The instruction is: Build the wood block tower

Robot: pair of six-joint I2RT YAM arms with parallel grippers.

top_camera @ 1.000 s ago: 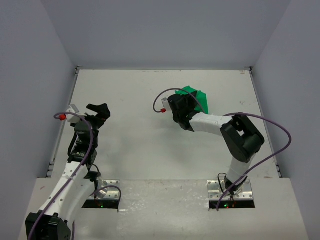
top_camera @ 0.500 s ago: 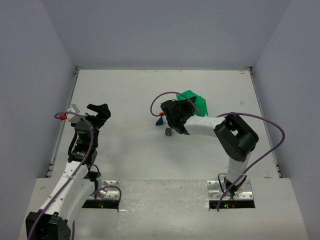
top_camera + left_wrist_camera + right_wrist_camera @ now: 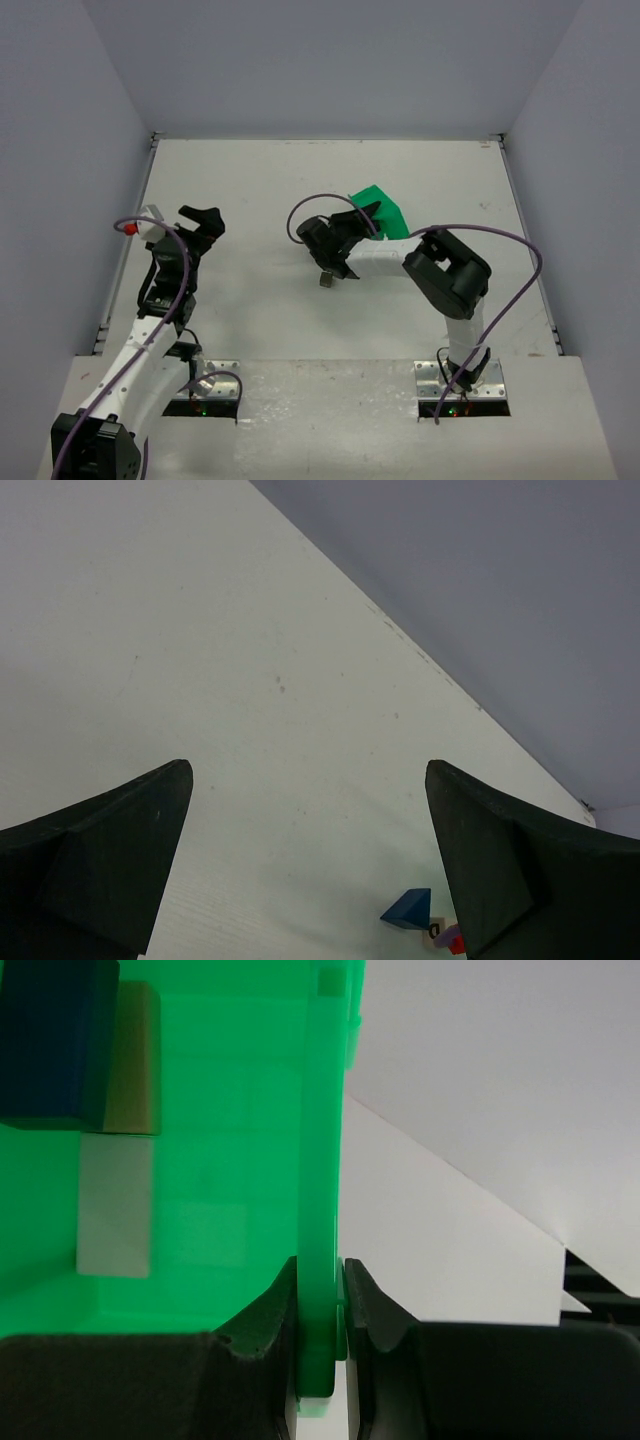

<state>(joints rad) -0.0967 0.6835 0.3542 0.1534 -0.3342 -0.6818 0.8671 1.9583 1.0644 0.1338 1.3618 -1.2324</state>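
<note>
No stacked tower shows. My right gripper point(image 3: 358, 222) is shut on the side wall of a green plastic bin point(image 3: 382, 212) and holds it tilted above the table. In the right wrist view the jaws point(image 3: 322, 1278) pinch the bin wall point(image 3: 322, 1140). Inside lie a dark blue block point(image 3: 55, 1040), a tan block point(image 3: 135, 1060) and a white block point(image 3: 115, 1205). My left gripper point(image 3: 203, 222) is open and empty at the left. Between its fingers point(image 3: 308, 780) is bare table. A blue wedge point(image 3: 408, 908) lies beside a white lettered block point(image 3: 436, 930).
A small loose block point(image 3: 327, 279) lies on the table just below my right gripper. A purple and red piece point(image 3: 455, 941) sits against the white lettered block. Grey walls close the table on three sides.
</note>
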